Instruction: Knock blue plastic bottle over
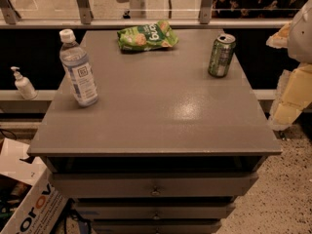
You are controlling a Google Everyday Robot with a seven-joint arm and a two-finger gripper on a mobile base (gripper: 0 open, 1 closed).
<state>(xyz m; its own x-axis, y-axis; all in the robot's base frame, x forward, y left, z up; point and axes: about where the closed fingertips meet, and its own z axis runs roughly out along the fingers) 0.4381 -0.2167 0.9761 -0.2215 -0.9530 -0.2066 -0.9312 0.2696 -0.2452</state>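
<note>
Blue plastic bottle (78,69) stood upright near the left edge of the grey cabinet top (161,116), not yet knocked over, with the gripper (292,94) well apart at the right, its jaws open.

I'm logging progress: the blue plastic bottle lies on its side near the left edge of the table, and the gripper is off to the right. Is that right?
Not quite. The camera view shows the blue plastic bottle standing upright, not lying down, near the left edge of the table; the gripper is off to the right.
</note>
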